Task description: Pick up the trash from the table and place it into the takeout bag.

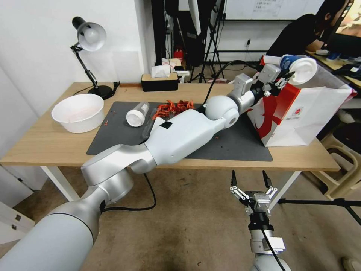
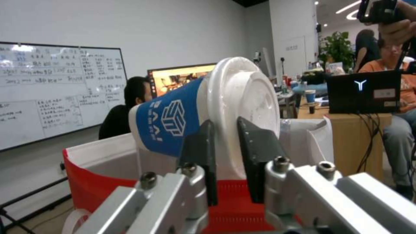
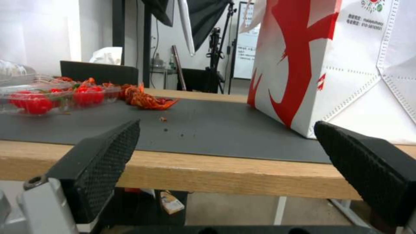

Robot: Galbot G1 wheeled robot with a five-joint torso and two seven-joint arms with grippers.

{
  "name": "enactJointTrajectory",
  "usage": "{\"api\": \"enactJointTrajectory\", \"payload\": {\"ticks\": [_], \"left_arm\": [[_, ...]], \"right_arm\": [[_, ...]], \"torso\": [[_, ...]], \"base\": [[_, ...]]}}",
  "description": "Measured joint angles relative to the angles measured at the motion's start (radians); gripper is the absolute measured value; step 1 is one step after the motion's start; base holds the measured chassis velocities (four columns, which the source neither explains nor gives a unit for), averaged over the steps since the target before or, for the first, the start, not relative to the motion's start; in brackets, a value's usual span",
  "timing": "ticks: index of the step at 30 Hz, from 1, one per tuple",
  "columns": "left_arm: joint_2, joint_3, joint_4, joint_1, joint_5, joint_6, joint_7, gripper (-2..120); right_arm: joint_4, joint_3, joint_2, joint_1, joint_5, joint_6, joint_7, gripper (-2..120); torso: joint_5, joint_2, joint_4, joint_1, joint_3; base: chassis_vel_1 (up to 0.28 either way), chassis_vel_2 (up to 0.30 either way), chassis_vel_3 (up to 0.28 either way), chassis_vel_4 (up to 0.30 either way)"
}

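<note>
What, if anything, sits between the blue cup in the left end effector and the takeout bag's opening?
Nothing visible does. The left end effector grips the blue white-lidded paper cup at its lid, tilted sideways, directly over the takeout bag. In the left wrist view the bag's open top lies just below the cup, with no object between them.

The tabletop (image 1: pixel 45 143) is light wood on white legs, with a dark grey mat (image 1: pixel 225 145) across its middle. On the mat lie a clear cup (image 1: pixel 137 113) on its side, a clear tray (image 1: pixel 147 124) just beside it and red scraps (image 1: pixel 173 107). The bag (image 1: pixel 301 116) stands on the mat's right end. Left of the mat sits a white bowl (image 1: pixel 78 112); behind it, a lamp (image 1: pixel 90 56) and a tissue box (image 1: pixel 159 81).
</note>
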Motion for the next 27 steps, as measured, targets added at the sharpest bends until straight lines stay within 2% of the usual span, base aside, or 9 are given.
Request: {"api": "enactJointTrajectory", "payload": {"ticks": [5,8,15,17,18,22,23,25,27], "left_arm": [[0.001,0.0,0.002,0.0,0.003,0.002,-0.003,27],[0.002,-0.004,0.01,0.0,0.006,0.002,-0.004,45],[0.006,-0.026,0.009,0.002,0.007,0.002,-0.009,65],[0.018,-0.045,-0.007,0.008,0.006,0.003,-0.021,76],[0.018,-0.045,-0.007,0.008,0.006,0.003,-0.021,76],[0.107,-0.084,-0.081,0.039,0.004,0.016,-0.03,95],[0.107,-0.084,-0.081,0.039,0.004,0.016,-0.03,95],[0.171,-0.107,-0.133,0.072,0.003,0.018,-0.034,99],[0.197,-0.118,-0.155,0.087,0.003,0.02,-0.036,99]], "right_arm": [[-0.001,-0.001,0.002,0.002,0.0,0.0,0.0,100],[-0.001,-0.001,0.002,0.003,0.0,0.0,0.001,100],[0.0,-0.002,0.003,0.003,-0.001,0.0,0.001,100],[0.001,-0.002,0.003,0.003,-0.002,0.0,0.001,100],[0.001,-0.002,0.003,0.003,-0.002,0.0,0.001,100],[0.002,-0.003,0.0,0.003,-0.002,0.0,0.001,100],[0.002,-0.003,0.0,0.003,-0.002,0.0,0.001,100],[0.002,-0.003,-0.002,0.004,-0.002,0.0,0.001,100],[0.002,-0.004,-0.002,0.005,-0.002,0.0,0.001,100]], "torso": [[0.0,0.0,0.0,0.0,0.0],[0.0,0.0,0.0,0.0,0.0],[0.0,0.0,-0.0001,0.0,0.0],[-0.0001,0.0,-0.0003,0.0,0.0],[-0.0001,0.0,-0.0003,0.0,0.0],[-0.0003,0.0,0.0001,0.0,0.0],[-0.0003,0.0,0.0001,0.0,0.0],[-0.0004,0.0,0.0,0.0,0.0],[-0.0004,0.0,-0.0001,0.0,0.0]], "base": [[0.0,0.0,0.0,0.0],[0.0,0.0,0.0,0.0],[0.0,0.0,0.0,0.0],[0.0,0.0,0.0,0.0],[0.0,0.0,0.0,0.0],[0.0,0.0,0.0,0.0],[0.0,0.0,0.0,0.0],[0.0,0.0,0.0,0.0],[0.0,0.0,0.0,0.0]]}}
